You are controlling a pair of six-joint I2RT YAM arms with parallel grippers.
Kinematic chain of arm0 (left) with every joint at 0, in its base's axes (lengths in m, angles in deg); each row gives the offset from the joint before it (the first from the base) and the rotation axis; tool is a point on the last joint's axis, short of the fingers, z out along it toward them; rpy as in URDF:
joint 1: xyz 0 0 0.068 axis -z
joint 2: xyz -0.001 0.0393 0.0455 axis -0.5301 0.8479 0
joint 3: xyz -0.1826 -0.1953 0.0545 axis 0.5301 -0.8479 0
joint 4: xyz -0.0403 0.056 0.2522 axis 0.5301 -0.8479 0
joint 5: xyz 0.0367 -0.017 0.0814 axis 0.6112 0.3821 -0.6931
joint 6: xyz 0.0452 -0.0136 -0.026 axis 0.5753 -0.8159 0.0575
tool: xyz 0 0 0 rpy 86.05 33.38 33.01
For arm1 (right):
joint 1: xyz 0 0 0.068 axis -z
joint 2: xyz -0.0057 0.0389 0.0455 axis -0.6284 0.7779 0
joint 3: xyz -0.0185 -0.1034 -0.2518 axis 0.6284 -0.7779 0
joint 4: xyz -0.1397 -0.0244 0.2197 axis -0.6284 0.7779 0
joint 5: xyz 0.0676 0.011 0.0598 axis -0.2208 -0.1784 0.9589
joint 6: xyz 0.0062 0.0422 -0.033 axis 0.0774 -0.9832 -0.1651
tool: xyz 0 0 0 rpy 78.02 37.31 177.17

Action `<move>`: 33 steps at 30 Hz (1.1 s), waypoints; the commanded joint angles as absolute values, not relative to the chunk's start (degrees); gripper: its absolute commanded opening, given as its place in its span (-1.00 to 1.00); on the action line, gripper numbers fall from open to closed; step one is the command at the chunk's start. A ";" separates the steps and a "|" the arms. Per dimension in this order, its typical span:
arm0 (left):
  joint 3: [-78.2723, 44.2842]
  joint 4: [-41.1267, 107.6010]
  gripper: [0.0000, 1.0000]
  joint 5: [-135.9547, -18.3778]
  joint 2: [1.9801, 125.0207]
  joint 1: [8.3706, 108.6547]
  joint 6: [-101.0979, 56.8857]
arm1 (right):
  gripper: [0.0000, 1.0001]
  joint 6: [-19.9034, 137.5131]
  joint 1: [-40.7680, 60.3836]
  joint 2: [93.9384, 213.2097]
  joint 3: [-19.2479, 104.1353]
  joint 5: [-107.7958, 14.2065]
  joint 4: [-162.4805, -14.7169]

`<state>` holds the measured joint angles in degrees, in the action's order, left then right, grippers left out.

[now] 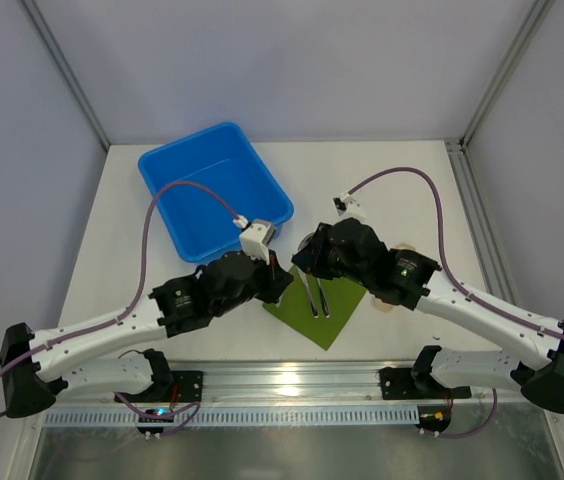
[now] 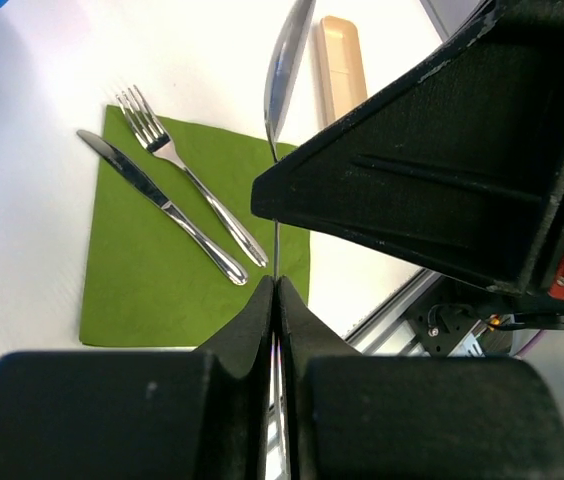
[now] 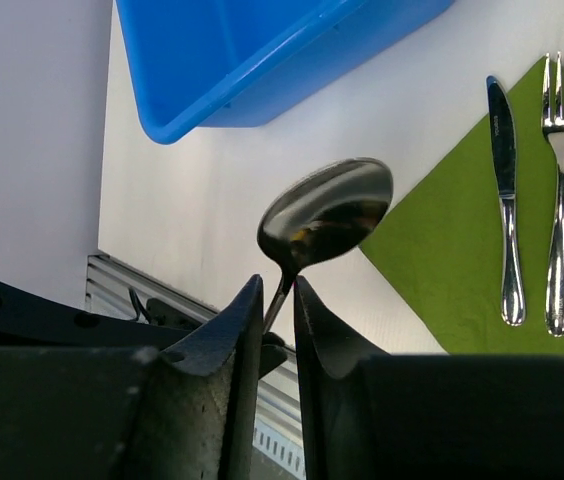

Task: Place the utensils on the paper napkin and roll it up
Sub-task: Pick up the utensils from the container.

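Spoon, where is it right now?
In the left wrist view the spoon is gripped by the left tool, its handle also between the right tool's fingers, just right of the fork and knife lying on the green napkin.

A blue bin [image 1: 212, 190] sits toward the far left of the white table [image 1: 392, 180]. A beige cylinder [image 2: 342, 65] lies flat on it.

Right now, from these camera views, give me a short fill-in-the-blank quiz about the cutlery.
1. The fork and knife lie side by side on the green ___.
2. The left gripper, jaws shut, holds the ___ by its handle.
3. The plastic tub is coloured ___.
Missing words: napkin; spoon; blue.
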<state>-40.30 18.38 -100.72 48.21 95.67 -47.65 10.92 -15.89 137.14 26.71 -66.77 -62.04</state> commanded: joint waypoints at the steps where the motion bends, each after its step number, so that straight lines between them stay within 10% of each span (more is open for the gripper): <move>1: -38.89 18.04 -1.00 -102.04 45.31 95.73 -49.46 | -0.54 14.02 -16.26 135.78 28.86 -67.09 -64.32; 8: -39.42 17.42 -1.00 -101.95 42.85 95.73 -51.48 | -0.19 18.77 -16.17 130.95 26.84 -65.51 -66.16; 33: -43.63 24.98 -1.00 -103.44 42.41 95.65 -50.61 | -0.22 -0.82 -16.08 134.63 25.16 -66.74 -62.74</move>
<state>-43.14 19.93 -102.88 42.81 95.65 -51.80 3.23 -15.98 133.55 23.26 -64.78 -63.24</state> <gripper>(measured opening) 0.004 0.389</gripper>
